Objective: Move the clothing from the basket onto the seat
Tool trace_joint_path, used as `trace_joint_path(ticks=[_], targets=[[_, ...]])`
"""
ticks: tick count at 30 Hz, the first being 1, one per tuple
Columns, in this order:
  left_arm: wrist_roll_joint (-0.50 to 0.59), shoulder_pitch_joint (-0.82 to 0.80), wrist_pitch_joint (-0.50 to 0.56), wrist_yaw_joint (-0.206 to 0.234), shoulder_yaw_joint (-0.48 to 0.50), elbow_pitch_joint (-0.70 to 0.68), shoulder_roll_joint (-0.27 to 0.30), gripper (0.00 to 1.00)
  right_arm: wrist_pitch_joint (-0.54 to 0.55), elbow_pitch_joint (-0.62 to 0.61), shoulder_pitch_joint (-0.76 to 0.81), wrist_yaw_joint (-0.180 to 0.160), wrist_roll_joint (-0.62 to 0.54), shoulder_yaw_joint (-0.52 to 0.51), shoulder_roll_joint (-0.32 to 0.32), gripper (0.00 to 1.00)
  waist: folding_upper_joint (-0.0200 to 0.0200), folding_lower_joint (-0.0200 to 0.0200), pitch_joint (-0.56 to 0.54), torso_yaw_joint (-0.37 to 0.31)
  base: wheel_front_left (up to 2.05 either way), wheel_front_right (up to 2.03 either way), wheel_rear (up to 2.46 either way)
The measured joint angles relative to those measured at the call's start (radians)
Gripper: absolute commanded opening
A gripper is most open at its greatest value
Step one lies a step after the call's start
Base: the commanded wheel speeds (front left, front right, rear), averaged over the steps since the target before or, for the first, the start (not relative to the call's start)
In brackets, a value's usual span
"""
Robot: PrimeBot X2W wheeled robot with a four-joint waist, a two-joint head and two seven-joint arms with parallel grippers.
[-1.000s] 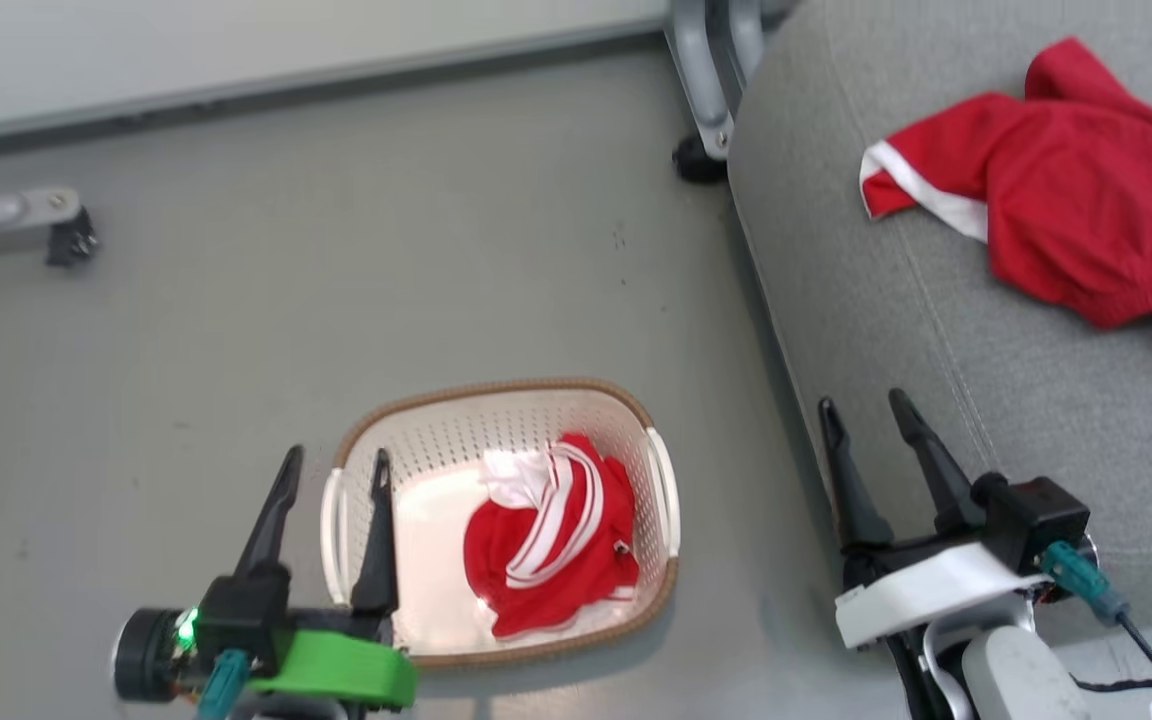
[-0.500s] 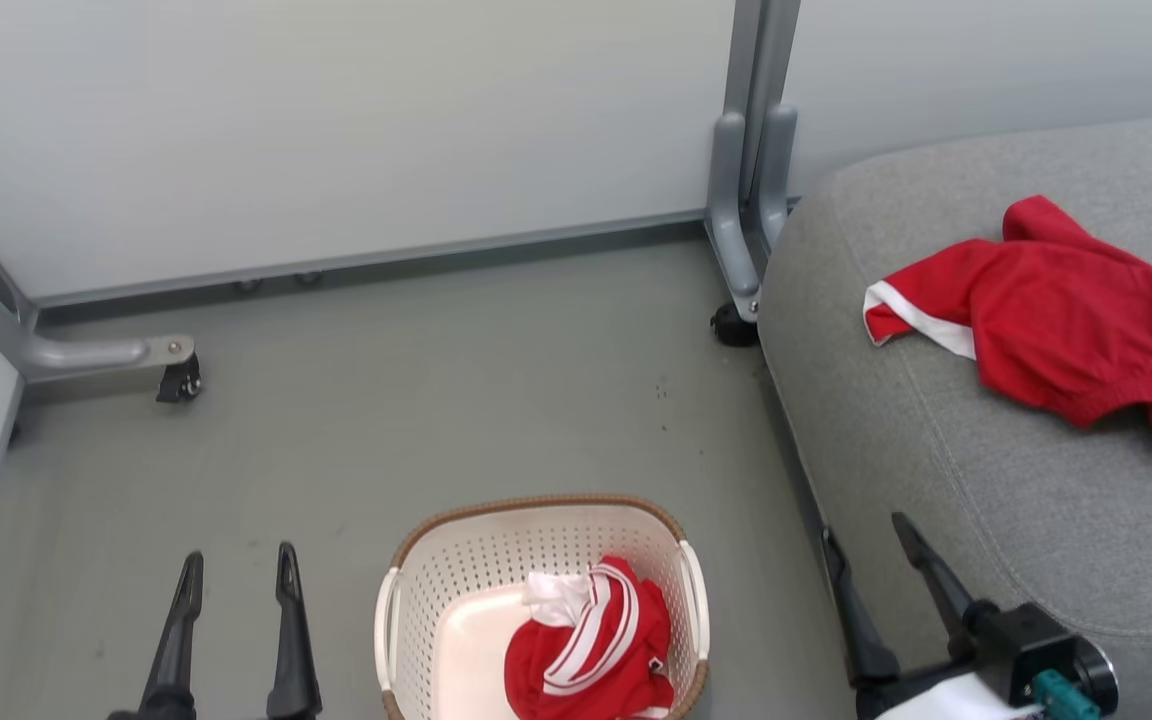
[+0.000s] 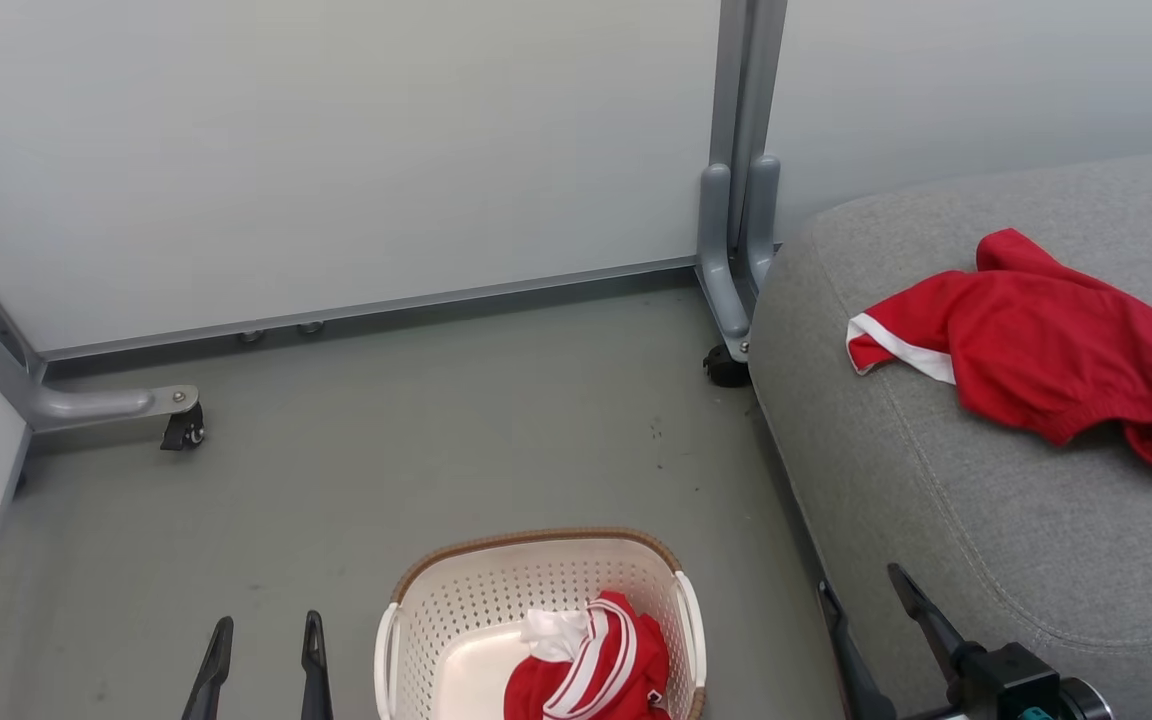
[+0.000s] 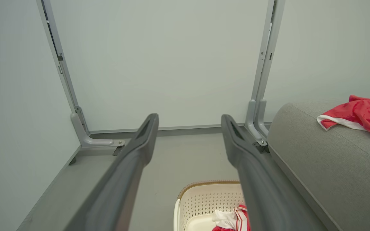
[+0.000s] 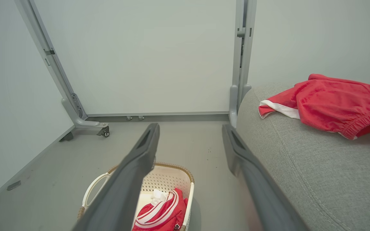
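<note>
The cream basket (image 3: 496,600) with its brown rim stands on the floor at the bottom centre, and a crumpled red garment with white stripes (image 3: 596,675) lies inside it. A second red garment (image 3: 1046,345) with white trim lies spread on the grey seat (image 3: 986,520) at the right. My left gripper (image 3: 266,633) is open and empty, low at the bottom left, to the left of the basket. Beside the seat's front edge my right gripper (image 3: 861,590) is open and empty, to the right of the basket. The basket (image 5: 169,178) and the garment on the seat (image 5: 329,102) also appear in the right wrist view.
A pale partition wall (image 3: 336,150) stands behind the grey floor. A grey frame post (image 3: 736,200) with a castor (image 3: 726,365) stands by the seat's far corner, and another frame foot with a castor (image 3: 181,430) is at the left.
The head camera has tilted up, so the whole scene has slid down the view. Both grippers now appear lower at the bottom edge, still open. The garments and basket have not moved.
</note>
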Motion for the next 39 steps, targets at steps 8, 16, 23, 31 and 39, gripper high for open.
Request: trace_joint_path(ticks=[8, 16, 23, 31, 39], targets=[[0.007, -0.001, 0.0, -0.008, -0.008, 0.006, 0.0, 1.0, 0.0, 0.001, 0.0, 0.0, -0.002, 0.01, 0.0, 1.0, 0.0, 0.0, -0.002, 0.001, 0.0, 0.0, 0.0], [0.007, -0.001, 0.0, -0.016, -0.009, 0.015, 0.0, 1.0, 0.0, 0.005, 0.0, 0.0, -0.002, 0.017, 0.0, 1.0, 0.0, 0.0, 0.001, 0.001, 0.0, 0.0, 0.0], [0.011, -0.002, 0.0, -0.018, -0.012, 0.02, 0.0, 1.0, 0.0, 0.006, 0.0, 0.0, -0.002, 0.016, 0.0, 1.0, 0.0, 0.0001, 0.005, 0.003, 0.0, 0.0, 0.0], [0.013, -0.011, 0.0, -0.031, -0.017, 0.026, 0.0, 1.0, 0.0, 0.007, -0.001, 0.0, -0.001, 0.015, 0.0, 1.0, 0.0, 0.0001, 0.019, 0.008, 0.0, 0.0, 0.0], [0.014, -0.043, 0.0, -0.052, -0.036, 0.05, 0.0, 1.0, 0.0, 0.005, -0.008, 0.0, -0.001, 0.012, 0.0, 1.0, 0.0, 0.0001, 0.053, 0.014, 0.0, 0.0, 0.0]])
